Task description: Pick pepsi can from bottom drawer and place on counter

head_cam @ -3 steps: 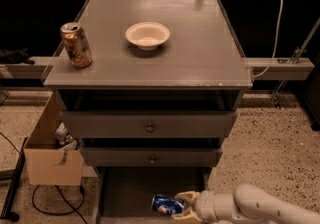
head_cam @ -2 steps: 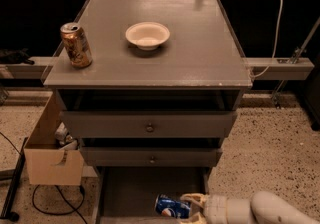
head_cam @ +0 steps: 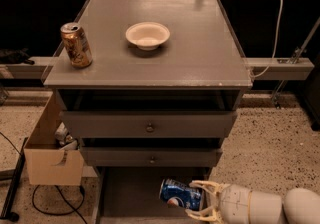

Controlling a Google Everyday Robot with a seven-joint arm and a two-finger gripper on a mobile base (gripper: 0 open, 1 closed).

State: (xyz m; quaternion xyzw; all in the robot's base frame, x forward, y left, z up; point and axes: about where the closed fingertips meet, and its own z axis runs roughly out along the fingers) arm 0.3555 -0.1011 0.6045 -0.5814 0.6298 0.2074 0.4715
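Observation:
The pepsi can (head_cam: 178,195), blue with a round logo, lies on its side over the open bottom drawer (head_cam: 127,195), at its right side. My gripper (head_cam: 194,199) comes in from the lower right. Its pale fingers (head_cam: 202,185) stand above and below the can's right end and are shut on it. The counter (head_cam: 200,53) is the wide grey top of the cabinet, well above the gripper.
A white bowl (head_cam: 147,34) and a gold-brown can (head_cam: 76,44) stand on the counter. Two knobbed drawers (head_cam: 149,128) hang just above the can. A cardboard box (head_cam: 52,160) sits on the floor at the left. A white cable (head_cam: 272,23) runs at the right.
The can has shifted a little to the right and slightly up with the gripper's fingers around it. The arm has risen with the can.

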